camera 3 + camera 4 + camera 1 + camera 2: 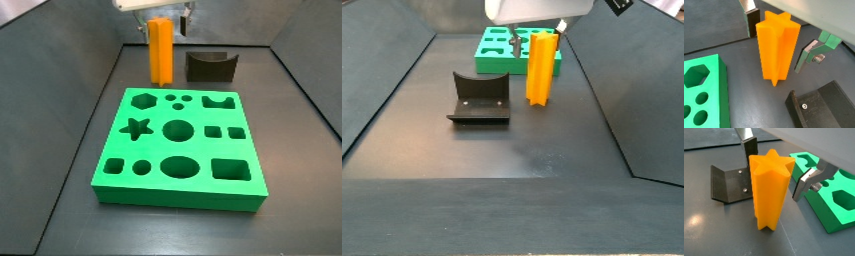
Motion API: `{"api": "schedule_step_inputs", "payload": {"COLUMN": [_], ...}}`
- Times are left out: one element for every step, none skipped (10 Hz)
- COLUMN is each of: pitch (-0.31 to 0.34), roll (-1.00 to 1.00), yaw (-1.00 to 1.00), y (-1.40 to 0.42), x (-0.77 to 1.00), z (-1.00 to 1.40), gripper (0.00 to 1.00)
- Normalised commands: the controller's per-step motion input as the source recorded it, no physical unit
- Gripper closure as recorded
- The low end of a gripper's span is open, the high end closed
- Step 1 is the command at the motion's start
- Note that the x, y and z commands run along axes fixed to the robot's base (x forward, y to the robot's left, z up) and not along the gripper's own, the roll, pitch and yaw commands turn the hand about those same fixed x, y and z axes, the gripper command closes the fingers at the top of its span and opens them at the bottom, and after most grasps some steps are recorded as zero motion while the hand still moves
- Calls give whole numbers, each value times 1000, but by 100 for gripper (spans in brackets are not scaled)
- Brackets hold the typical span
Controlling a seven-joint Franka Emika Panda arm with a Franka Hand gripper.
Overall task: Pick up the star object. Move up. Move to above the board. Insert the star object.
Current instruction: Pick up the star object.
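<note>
Nearest the claw [774, 170], the star object [771, 190] stands upright on the dark floor, between the spread fingers [805, 182], which flank its upper part without visibly touching (no grasp yet). Beside it sits the fixture [729, 185]. Farther off, the board [181, 145] lies with its star hole [135, 127] empty. Judged progress: pickup pending; lifting, transfer and insertion remain.

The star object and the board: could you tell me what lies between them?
Only bare dark floor separates the star object from the board in a side view; the hand straddles the star's top, fingers apart.
</note>
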Motion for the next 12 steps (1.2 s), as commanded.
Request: {"api": "schedule_step_inputs", "payload": {"pitch": [0,0,0,0,0,0,0,0,0,0,0,0], "roll": [27,30,11,1,0,0,0,0,0,0,0,0], "yaw": [0,0,0,0,0,0,0,0,0,0,0,0], "y": [0,0,0,0,0,0,0,0,0,0,0,0], "x": [0,-26,-60,-57,-29,0,0,0,0,0,0,0], "z": [-91,-143,-191,-169,-120,0,0,0,0,0,0,0], "gripper": [0,0,0,0,0,100,100,100,100,100,100,100]}}
